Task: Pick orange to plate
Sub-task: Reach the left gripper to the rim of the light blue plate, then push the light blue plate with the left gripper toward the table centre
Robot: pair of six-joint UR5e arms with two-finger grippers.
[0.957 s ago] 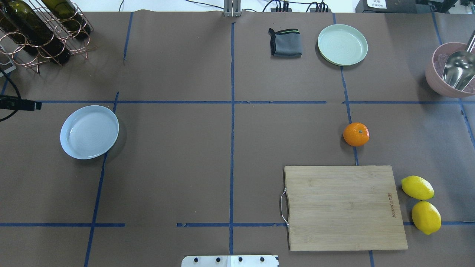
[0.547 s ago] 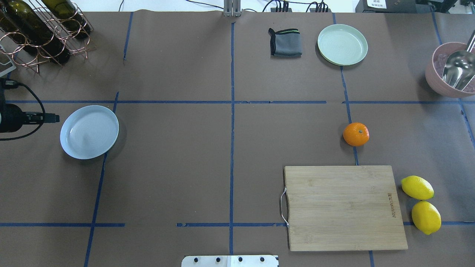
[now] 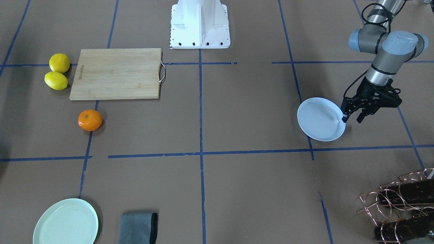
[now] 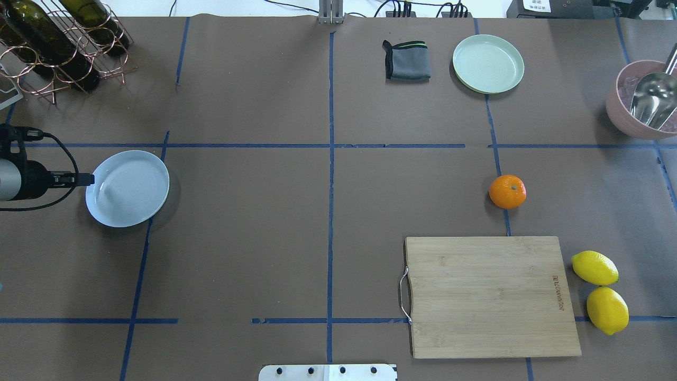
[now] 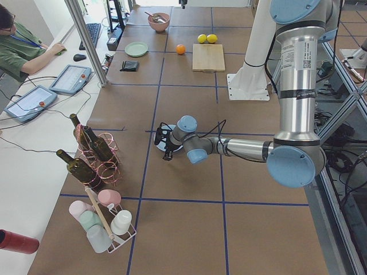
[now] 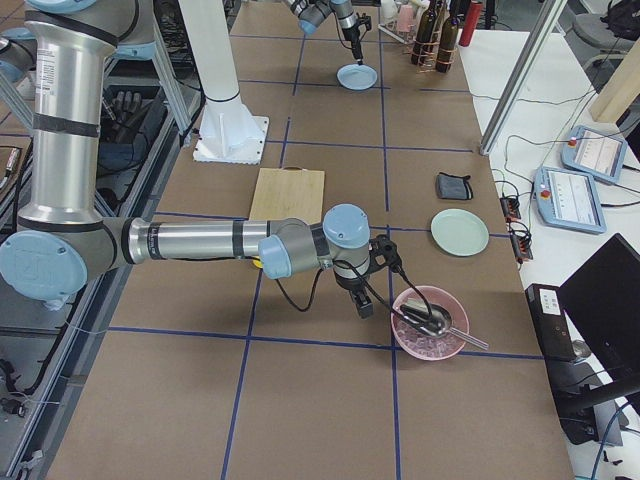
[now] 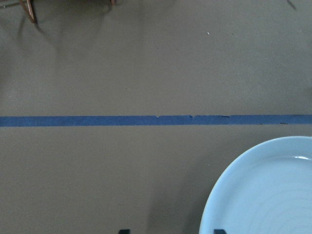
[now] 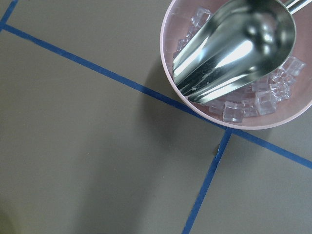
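The orange point(image 4: 507, 191) sits on a blue tape line on the right half of the table, just beyond the cutting board, with nothing touching it. Far across on the left half lies the pale bluish-white plate point(image 4: 132, 190), with nothing on it. My left gripper point(image 3: 351, 119) is open at the plate's outer rim; in the left wrist view one fingertip point(image 7: 219, 231) is over the plate point(image 7: 263, 195) and the other is off it. My right gripper point(image 6: 362, 305) shows only in the exterior right view, beside the pink bowl; it is open.
A bamboo cutting board point(image 4: 489, 296) lies near the robot's base, two lemons point(image 4: 595, 268) at its right. A mint-green plate point(image 4: 488, 63) and grey cloth point(image 4: 406, 61) lie at the far edge. A pink bowl of ice with a metal scoop point(image 4: 640, 100) stands far right; a bottle rack point(image 4: 58, 42) far left.
My left arm has come in from the left edge toward the plate, and its fingertips now reach the rim. The orange and plate have not moved.
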